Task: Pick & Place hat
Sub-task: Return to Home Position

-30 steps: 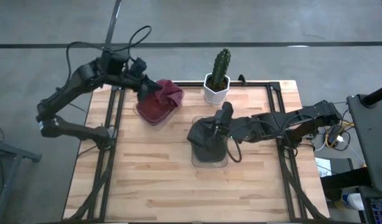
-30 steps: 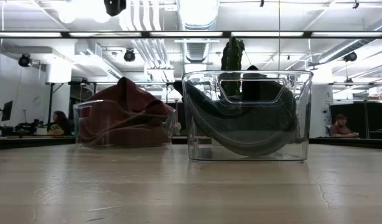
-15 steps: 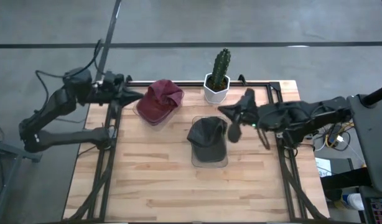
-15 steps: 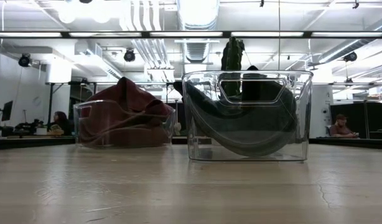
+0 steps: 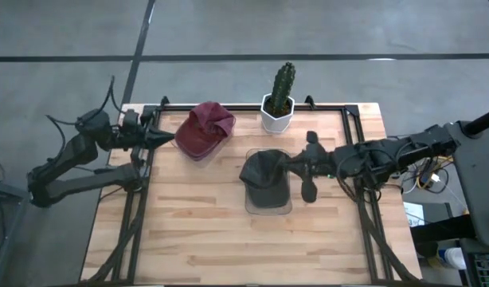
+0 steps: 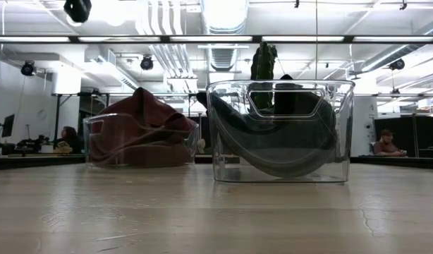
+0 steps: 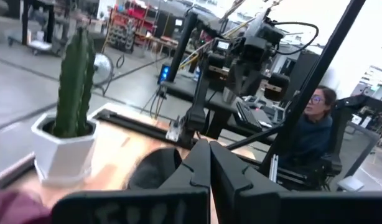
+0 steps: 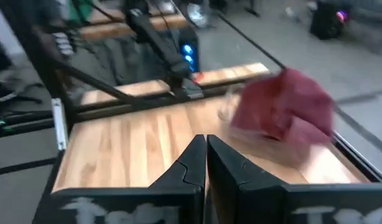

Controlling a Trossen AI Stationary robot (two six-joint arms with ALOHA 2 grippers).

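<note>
A maroon hat (image 5: 206,127) lies heaped in a clear bin (image 5: 183,146) at the table's far left; the low view shows the maroon hat (image 6: 142,127) bulging above the bin's rim. A dark grey hat (image 5: 264,177) lies in a second clear bin (image 5: 268,209) at mid-table, sagging inside it in the low view (image 6: 273,141). My left gripper (image 5: 166,138) is shut and hovers left of the maroon hat's bin, at the table's left edge. My right gripper (image 5: 287,164) is shut and hangs by the right rim of the dark hat's bin. Both wrist views show the fingertips closed, left (image 7: 209,149) and right (image 8: 205,140).
A cactus in a white pot (image 5: 278,104) stands at the far edge, behind the dark hat's bin. The near half of the wooden table (image 5: 228,239) holds nothing. Black frame rails (image 5: 142,199) run along both sides. People sit in the room beyond the table.
My left gripper has drawn back from the maroon hat toward the table's left edge, leaving the hat in its bin. My right gripper has pulled toward the right; the dark hat stays in its bin.
</note>
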